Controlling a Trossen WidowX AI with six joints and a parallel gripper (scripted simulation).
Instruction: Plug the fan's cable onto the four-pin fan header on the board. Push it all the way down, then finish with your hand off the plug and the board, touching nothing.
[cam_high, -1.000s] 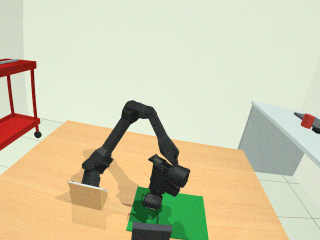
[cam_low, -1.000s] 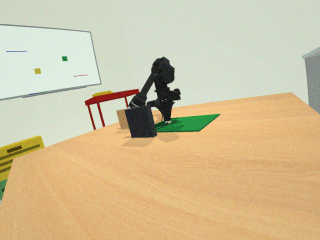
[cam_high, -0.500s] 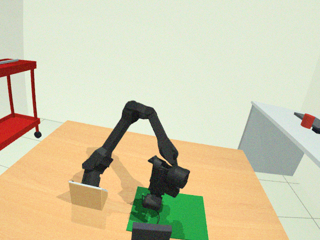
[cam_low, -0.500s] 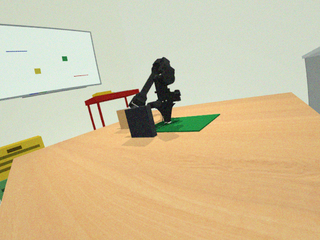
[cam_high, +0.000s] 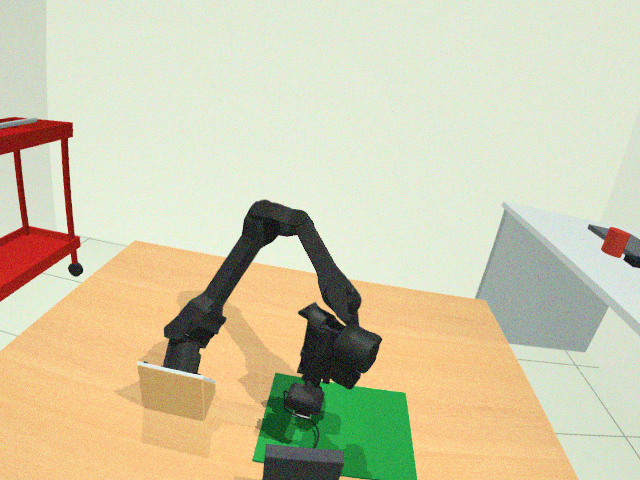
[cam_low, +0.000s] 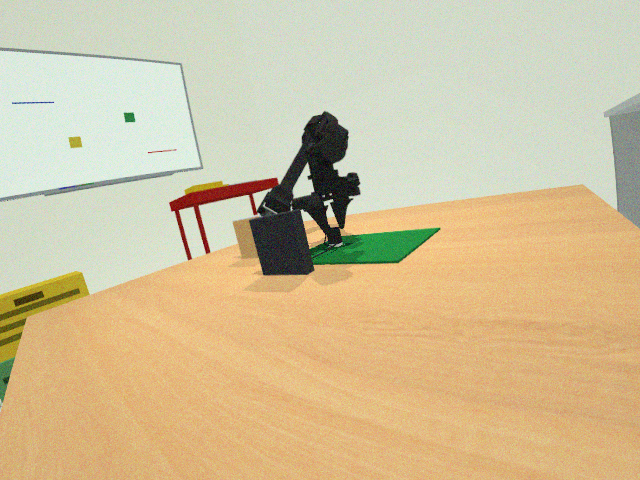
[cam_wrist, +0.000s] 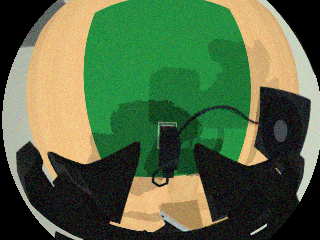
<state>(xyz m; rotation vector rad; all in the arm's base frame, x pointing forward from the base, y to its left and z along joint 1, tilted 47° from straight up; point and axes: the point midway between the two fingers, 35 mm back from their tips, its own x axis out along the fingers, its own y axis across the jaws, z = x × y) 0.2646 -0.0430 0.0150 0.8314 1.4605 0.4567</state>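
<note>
The green board (cam_high: 377, 423) (cam_low: 398, 242) (cam_wrist: 165, 45) lies flat on the table. The black plug (cam_low: 334, 236) (cam_wrist: 169, 150) stands upright at the white-edged header (cam_low: 335, 244) (cam_wrist: 167, 123); the header's rim shows at its foot. How deep the plug sits cannot be told. My gripper (cam_low: 336, 227) (cam_wrist: 167, 147) is open, with one finger on each side of the plug and gaps between in the wrist view. In the top view a finger hides most of the plug. A thin black cable (cam_high: 317, 431) (cam_wrist: 220, 106) runs to the black fan (cam_high: 303, 462) (cam_low: 281, 245) (cam_wrist: 290, 112).
The fan stands upright at the board's edge. A thin upright panel (cam_high: 173, 395) stands near the arm's base, with a pale top edge. A red cart (cam_high: 38, 245) (cam_low: 227, 193) and a grey-white bench (cam_high: 537, 289) are beyond the table.
</note>
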